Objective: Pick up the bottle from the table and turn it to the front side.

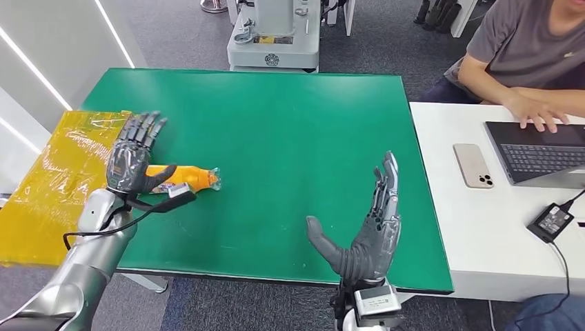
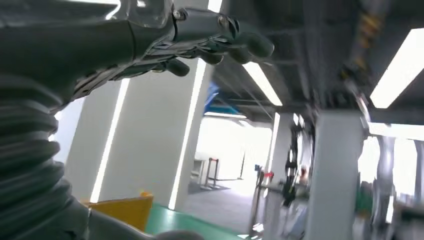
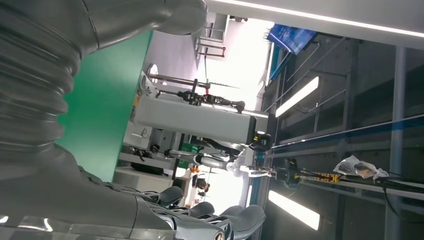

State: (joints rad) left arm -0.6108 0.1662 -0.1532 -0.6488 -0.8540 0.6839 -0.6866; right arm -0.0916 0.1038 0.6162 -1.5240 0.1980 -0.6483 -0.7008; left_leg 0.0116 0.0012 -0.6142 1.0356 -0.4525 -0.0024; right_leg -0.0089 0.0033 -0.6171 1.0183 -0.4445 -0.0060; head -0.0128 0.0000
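An orange bottle (image 1: pixel 190 178) with a clear cap end lies on its side near the left edge of the green table (image 1: pixel 290 138). My left hand (image 1: pixel 133 160) hovers well above the table, back toward me. The fingers are straight and spread, and the thumb shows in front of the bottle's near end without closing on it. In the left wrist view those fingers (image 2: pixel 220 30) stretch out with nothing in them. My right hand (image 1: pixel 365 231) hovers open over the table's near edge, fingers up and thumb apart, holding nothing. Its fingers (image 3: pixel 200 217) lie straight in the right wrist view.
A yellow plastic-wrapped board (image 1: pixel 55 172) adjoins the table's left side. To the right, a white table (image 1: pixel 483 262) carries a phone (image 1: pixel 473 165), a laptop (image 1: pixel 545 148) and a charger (image 1: pixel 550 221); a person (image 1: pixel 524 62) types there. A machine base (image 1: pixel 274 41) stands behind.
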